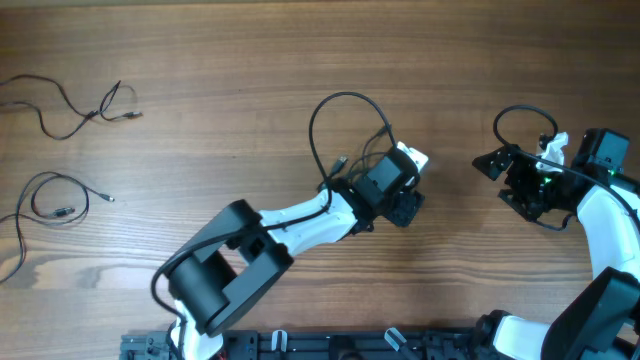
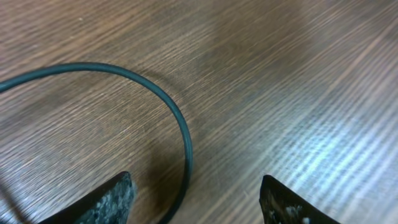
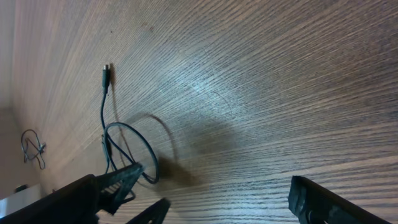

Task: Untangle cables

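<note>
- Two thin dark cables lie loose at the far left of the worktop [image 1: 250, 60]. They are apart from each other and well away from both arms.
- The upper cable [image 1: 88, 118] runs in a wavy line that kinks and splits into short ends on its right side.
- The lower cable [image 1: 62, 212] curls into one small loop, and a long tail trails off toward the left edge.
- The left arm [image 1: 300, 215] reaches from the near edge to about the middle of the worktop.
- The left claw [image 2: 199, 202] has its fingers well apart and has hold of nothing.
- In the left wrist view, a curved cable [image 2: 180, 121] arches up off the wood. It sweeps in an arc and passes between the two fingers, closer to the one at picture left. Neither finger pinches it.
- The right claw [image 3: 216, 177] sits at the right side of the worktop, near the left claw. Its fingers are spread wide with only bare wood between them.
- In the right wrist view, a plugged cable [image 3: 103, 106] runs from a small plug [image 3: 106, 70] into a round loop right by one fingertip. I cannot tell whether it touches that finger, or whether it is the same cable that lies under the left claw.
</note>
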